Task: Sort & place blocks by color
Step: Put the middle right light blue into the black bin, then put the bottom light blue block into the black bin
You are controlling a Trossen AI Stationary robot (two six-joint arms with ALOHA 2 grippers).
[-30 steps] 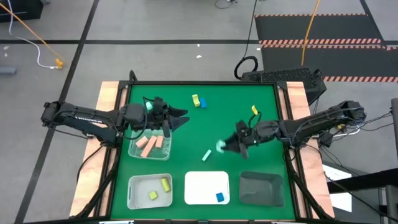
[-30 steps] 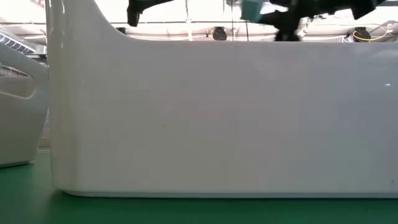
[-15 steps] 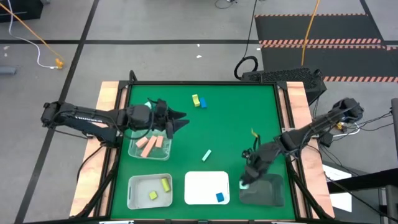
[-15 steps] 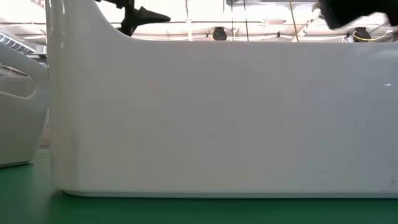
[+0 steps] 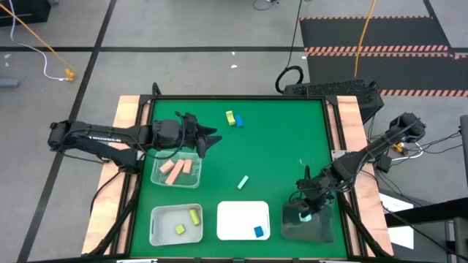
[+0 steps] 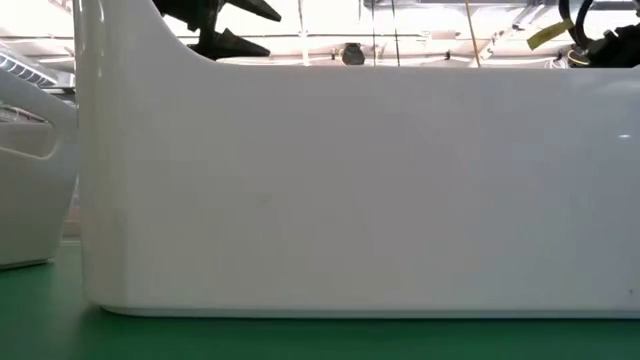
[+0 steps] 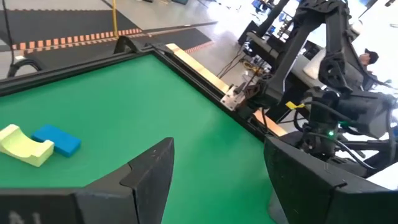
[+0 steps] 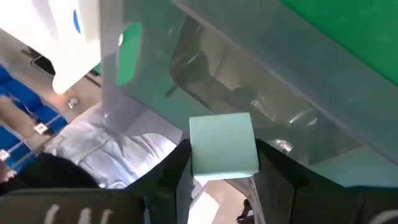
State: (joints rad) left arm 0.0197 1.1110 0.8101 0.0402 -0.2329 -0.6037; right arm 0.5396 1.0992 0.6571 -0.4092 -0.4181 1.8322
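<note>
Left gripper [image 5: 208, 139] open, empty, hovering by the clear tray [image 5: 191, 176] with pink blocks [image 5: 178, 169]; barely shifted in the last second. Yellow and blue blocks [image 5: 234, 118] lie far side; mint bar [image 5: 243, 182] mid-table. Right gripper [image 5: 306, 214], pinching the mint cube [image 8: 222, 148], has swung from mid-table to over the dark tray [image 5: 322, 228]. Likely the drop comes next; several blocks remain unsorted

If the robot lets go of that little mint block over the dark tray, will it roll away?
Probably not. The mint block has flat faces and square corners, so it should land and settle, perhaps tipping over once. It keeps its shape between the right gripper jaws, so it looks stiff. The dark tray has raised walls, which should keep it in.
</note>
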